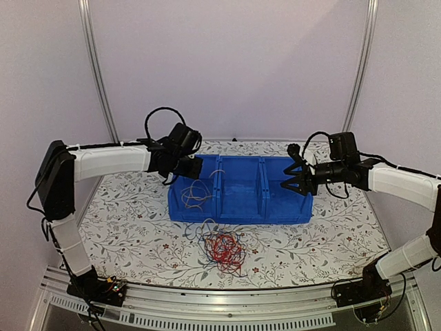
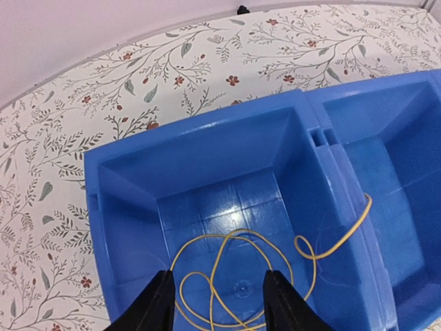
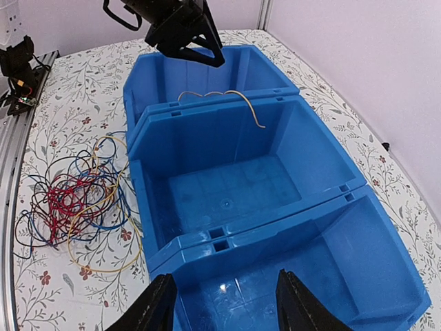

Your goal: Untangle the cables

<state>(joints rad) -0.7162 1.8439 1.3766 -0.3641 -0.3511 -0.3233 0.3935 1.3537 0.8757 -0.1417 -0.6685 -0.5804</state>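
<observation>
One yellow-tan cable (image 1: 197, 194) lies in the blue bin's (image 1: 241, 214) end compartment beneath the spread, empty left claw (image 2: 217, 303); the right claw (image 3: 227, 303) hangs spread too, while most cables (image 1: 222, 248) sit knotted on the counter (image 1: 138, 227) beside the bin.

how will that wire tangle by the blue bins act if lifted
Probably floppy: the tangle lies in loose loops. Likely light: the strands look thin. Red, blue and yellow loops interlock, so lifting one would probably drag others.

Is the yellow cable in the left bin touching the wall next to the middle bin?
Touching. The right wrist view shows the yellow cable draped over that wall, its end hanging into the middle bin.
</observation>
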